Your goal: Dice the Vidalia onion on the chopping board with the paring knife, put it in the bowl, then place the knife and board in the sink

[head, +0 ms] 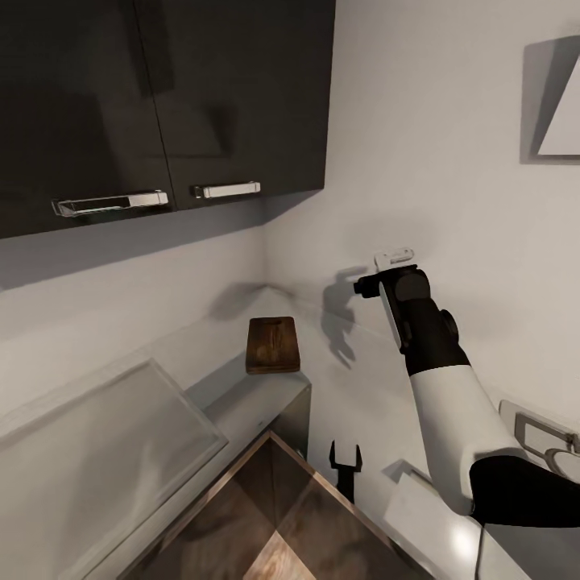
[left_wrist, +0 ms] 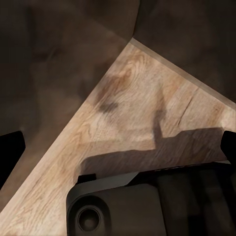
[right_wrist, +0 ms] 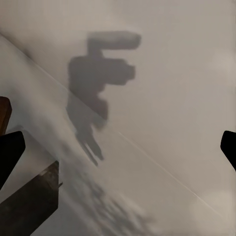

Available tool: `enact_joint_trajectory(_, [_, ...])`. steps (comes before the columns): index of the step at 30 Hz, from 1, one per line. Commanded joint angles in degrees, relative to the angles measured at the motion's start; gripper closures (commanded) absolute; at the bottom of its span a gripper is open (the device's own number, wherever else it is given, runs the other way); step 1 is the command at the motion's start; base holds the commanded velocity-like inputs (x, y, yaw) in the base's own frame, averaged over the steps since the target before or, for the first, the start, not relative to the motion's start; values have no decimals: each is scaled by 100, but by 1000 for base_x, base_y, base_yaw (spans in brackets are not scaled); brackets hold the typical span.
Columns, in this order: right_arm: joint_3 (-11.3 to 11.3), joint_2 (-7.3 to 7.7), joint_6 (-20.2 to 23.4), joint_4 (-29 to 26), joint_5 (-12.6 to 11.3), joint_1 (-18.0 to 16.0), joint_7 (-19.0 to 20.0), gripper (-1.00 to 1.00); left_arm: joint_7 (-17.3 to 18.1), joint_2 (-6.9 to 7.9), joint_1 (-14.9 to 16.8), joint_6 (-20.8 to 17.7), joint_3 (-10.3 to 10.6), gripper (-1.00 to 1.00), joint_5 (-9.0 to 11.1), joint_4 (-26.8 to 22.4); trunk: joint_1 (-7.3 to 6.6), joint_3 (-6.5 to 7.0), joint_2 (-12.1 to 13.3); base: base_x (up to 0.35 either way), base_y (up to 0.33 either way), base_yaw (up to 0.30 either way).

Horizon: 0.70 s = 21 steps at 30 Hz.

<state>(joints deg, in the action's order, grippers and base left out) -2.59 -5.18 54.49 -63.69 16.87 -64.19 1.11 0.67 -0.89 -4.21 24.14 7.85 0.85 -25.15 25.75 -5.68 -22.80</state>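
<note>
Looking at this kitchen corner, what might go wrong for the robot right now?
The raised right arm is close to the wall, where it casts a shadow, so it might bump it. The chopping board lies far back on the countertop near the corner, an awkward reach. The left gripper hangs low by the countertop edge and could catch it.

One chopping board lies on the one countertop, off to the left of the raised right gripper and lower than it. Two dark wall cupboard doors hang above and to the left of that gripper, each with one chrome handle, so two handles in all. Two grippers show: the right one held up near the wall, and the left gripper low down, below the right one. One shadow of the right arm falls on the wall just ahead of the right gripper. One pale framed panel sits high to its right.
</note>
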Motion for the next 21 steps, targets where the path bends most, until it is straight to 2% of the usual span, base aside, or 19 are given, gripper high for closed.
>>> enact_joint_trajectory(1, [-5,0,27,-3,26,-5,12,-100,9,1,-1,8,6,-100,10,-8,4,-11,-12,0,0,0])
enact_joint_trajectory(9, [-5,-8,27,15,25,-5,12,-100,4,1,-1,9,6,-100,11,-8,4,-25,-12,0,0,0])
enact_joint_trajectory(21, [-5,-12,114,16,26,-5,12,-100,7,1,-1,6,6,-100,12,-8,4,-126,-12,0,0,0])
